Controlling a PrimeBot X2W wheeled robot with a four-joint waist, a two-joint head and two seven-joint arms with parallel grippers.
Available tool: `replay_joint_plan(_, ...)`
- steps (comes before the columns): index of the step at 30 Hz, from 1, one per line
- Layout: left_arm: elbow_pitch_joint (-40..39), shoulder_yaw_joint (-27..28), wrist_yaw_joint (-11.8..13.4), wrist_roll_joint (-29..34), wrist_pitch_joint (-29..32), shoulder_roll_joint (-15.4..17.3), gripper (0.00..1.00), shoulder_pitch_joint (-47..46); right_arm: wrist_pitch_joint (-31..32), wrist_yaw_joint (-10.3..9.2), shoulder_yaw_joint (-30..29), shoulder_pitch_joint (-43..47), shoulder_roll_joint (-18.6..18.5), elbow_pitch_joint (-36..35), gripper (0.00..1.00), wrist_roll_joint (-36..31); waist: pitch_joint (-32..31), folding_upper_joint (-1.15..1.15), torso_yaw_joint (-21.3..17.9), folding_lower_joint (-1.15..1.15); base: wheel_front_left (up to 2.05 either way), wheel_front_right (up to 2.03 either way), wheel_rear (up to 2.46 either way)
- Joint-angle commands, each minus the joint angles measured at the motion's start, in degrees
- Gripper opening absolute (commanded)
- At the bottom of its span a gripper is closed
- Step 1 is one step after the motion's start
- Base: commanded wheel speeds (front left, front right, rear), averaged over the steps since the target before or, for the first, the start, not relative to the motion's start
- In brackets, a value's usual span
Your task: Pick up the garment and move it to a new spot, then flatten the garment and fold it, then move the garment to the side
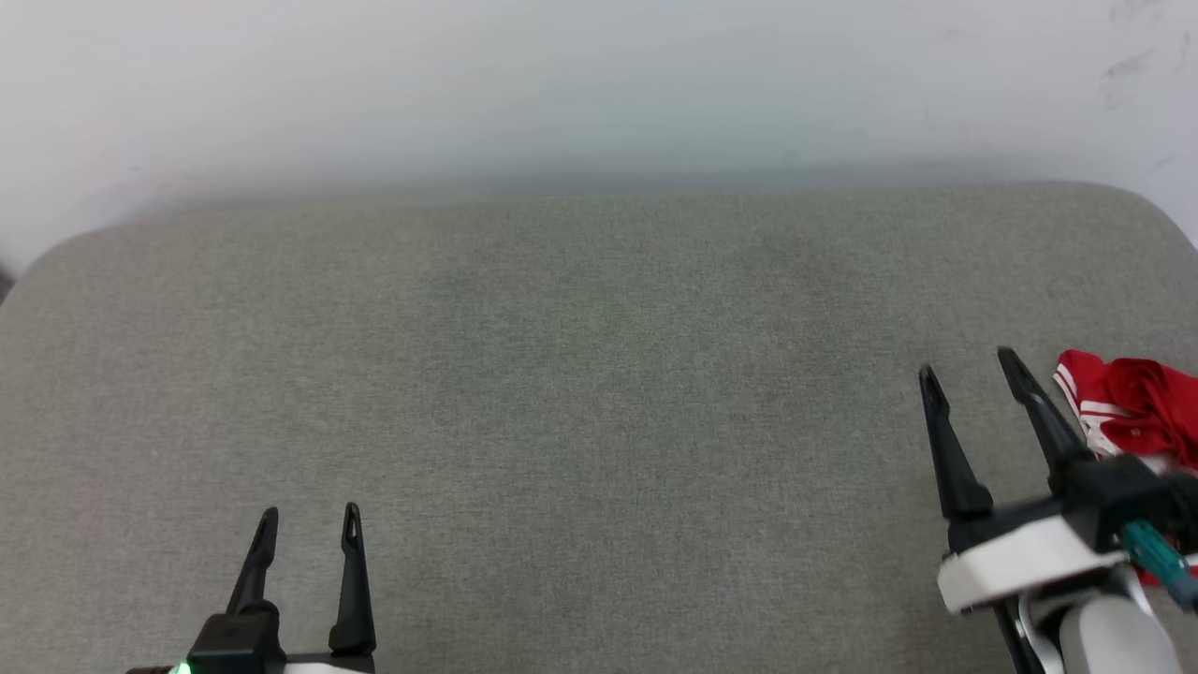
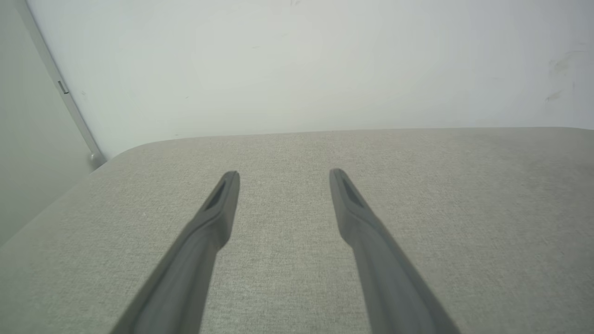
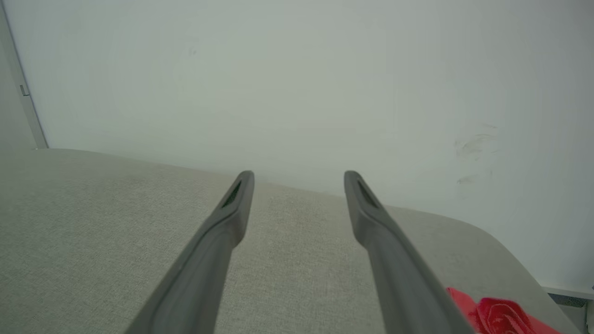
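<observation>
The grey padded bench (image 1: 599, 374) carries the red shirt (image 1: 1137, 402), crumpled at its right edge. By my reading, none of the 3 stages has begun. The right claw (image 1: 969, 365) hovers just beside the shirt, spread wide and empty. The left claw (image 1: 311, 513), near the front edge, gapes likewise.

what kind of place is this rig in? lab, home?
Likely an indoor cloth-handling setup; lab or home unclear. A broad grey fabric-covered pad with rounded corners stands against a plain, scuffed white wall, with a crumpled red-and-white garment at its right edge.
</observation>
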Motion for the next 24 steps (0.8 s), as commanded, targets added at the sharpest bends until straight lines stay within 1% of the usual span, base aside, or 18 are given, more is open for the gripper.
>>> replay_joint_plan(1,0.03,-0.03,-0.05,-0.10,-0.11,-0.09,1.00,0.85,-0.08,-0.07,-0.68,1.96,0.65,-0.79,1.00,0.46,-0.64,0.00,0.45,0.01,0.00,0.00,0.00)
replay_joint_plan(10,-0.69,-0.78,-0.20,-0.87,-0.11,-0.11,1.00,3.21,-0.09,-0.07,-3.71,11.82,4.01,-5.67,1.00,1.68,-2.46,0.00,1.08,0.01,0.00,0.00,0.00)
replay_joint_plan(18,-1.07,-1.33,-0.43,-2.12,-0.11,-0.12,1.00,3.88,-0.09,-0.07,-5.75,15.99,4.90,-8.26,1.00,2.40,-3.29,0.00,1.89,0.01,0.00,0.00,0.00)
replay_joint_plan(24,-0.91,-1.27,-0.35,-2.32,-0.11,-0.13,1.00,4.04,-0.10,-0.07,-6.00,17.29,5.04,-8.37,1.00,2.53,-3.49,0.00,2.02,0.01,0.00,0.00,0.00)
